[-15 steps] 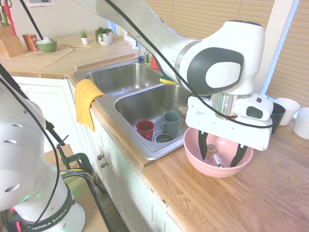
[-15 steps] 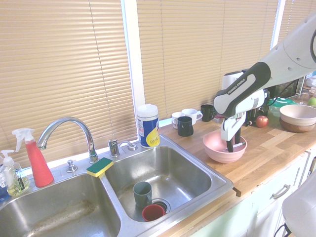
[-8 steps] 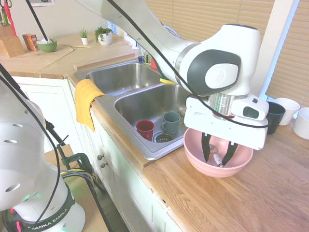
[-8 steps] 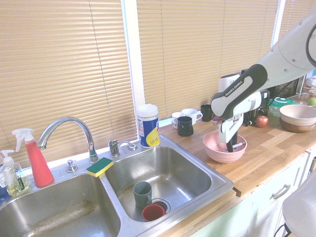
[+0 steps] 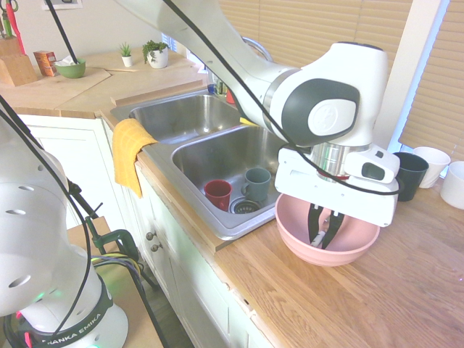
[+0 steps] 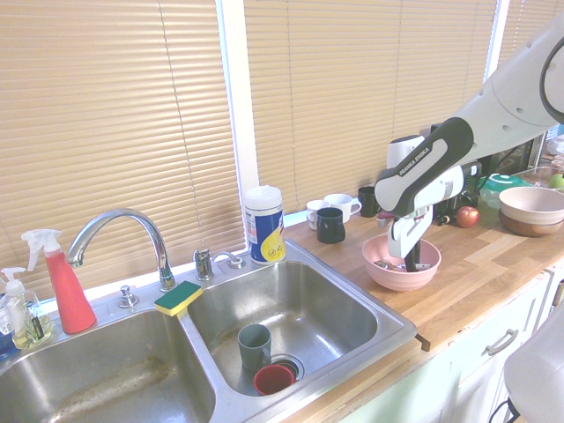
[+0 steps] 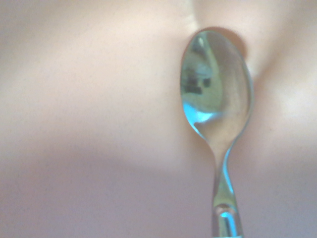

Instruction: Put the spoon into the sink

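Wooden countertop [image 5: 377,304] runs along a window with lowered tan blinds, and a stainless double sink [image 5: 199,156] is set into it at the centre of the first exterior view. At the right of that view a pink bowl [image 5: 293,235] stands on the counter just beside the sink's near basin, and the white arm's gripper [image 5: 324,235] points straight down into it, its two dark fingers drawn close together around the spoon [image 7: 218,99] lying in the bowl. The wrist view shows the spoon's shiny bowl resting against the pink inside wall, with the neck of the handle running off the lower edge of the frame. Whether the fingers already press the handle cannot be told. In the near basin, at the middle of the frame, a red cup [image 5: 217,194] and a grey-green mug [image 5: 257,184] stand beside the round drain strainer [image 5: 246,206]. A yellow cloth [image 5: 129,148] hangs over the sink's front edge at the left. In the second exterior view a green-and-yellow sponge [image 6: 178,298] lies on the divider behind the basins, a red spray bottle [image 6: 62,286] stands at the far left, and a wipes canister [image 6: 263,225] stands behind the sink.
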`<state>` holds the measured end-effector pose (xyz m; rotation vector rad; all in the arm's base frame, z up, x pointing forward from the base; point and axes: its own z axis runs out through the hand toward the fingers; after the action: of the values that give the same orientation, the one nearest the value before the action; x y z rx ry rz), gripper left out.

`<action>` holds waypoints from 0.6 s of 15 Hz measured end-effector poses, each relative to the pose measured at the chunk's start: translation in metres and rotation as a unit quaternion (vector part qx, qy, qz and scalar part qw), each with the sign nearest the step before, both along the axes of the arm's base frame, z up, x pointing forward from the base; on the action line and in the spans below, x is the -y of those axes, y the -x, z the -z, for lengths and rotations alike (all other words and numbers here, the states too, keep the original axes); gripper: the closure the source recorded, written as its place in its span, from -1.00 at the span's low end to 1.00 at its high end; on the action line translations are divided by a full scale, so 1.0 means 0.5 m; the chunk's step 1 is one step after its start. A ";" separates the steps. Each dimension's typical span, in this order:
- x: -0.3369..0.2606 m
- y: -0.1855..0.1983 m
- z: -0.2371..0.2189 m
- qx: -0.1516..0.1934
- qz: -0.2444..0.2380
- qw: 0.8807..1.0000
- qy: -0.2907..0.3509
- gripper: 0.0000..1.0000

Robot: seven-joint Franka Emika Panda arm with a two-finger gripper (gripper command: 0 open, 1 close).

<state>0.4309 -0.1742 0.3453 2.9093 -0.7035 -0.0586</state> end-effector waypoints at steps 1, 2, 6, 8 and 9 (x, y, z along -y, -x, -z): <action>0.000 -0.001 -0.001 0.000 0.000 1.000 0.000 1.00; 0.001 -0.001 -0.002 0.001 0.001 1.000 0.000 1.00; 0.008 0.007 -0.039 0.014 0.006 1.000 -0.010 1.00; 0.014 0.025 -0.089 0.030 0.003 0.999 -0.015 1.00; 0.014 0.038 -0.113 0.039 0.000 0.999 -0.016 1.00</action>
<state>0.4120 -0.1811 0.4018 2.9564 -0.7211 0.0427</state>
